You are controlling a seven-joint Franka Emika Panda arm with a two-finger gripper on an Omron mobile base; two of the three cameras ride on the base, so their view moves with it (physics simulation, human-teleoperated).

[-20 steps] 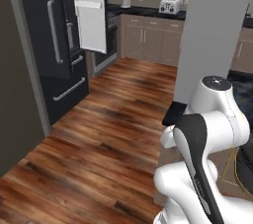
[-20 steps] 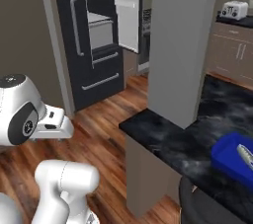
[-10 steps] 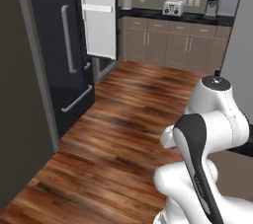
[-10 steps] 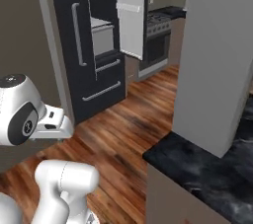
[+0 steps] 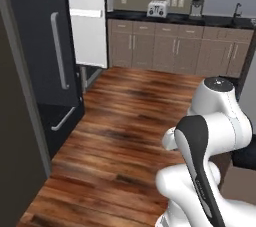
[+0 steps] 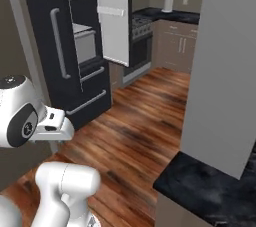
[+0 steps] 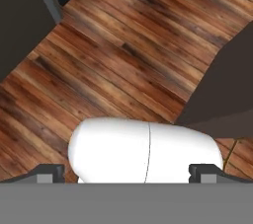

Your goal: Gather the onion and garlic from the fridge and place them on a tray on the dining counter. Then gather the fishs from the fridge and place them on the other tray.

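We take the fridge (image 6: pixel 60 41) as our landmark: tall and black, its right door (image 6: pixel 114 18) swung open beside pale shelves and a bin (image 6: pixel 84 41). The dining counter (image 6: pixel 210 191) lies well apart from it, across the wood floor (image 5: pixel 130 116). Our gripper (image 7: pixel 126 172) points at that floor, tips spread wide, holding nothing. Onion, garlic and fish we cannot make out on the shelves. We judge the onion light, firm and prone to roll, so pinch across its middle; the fish slick and slender, best taken mid-body.
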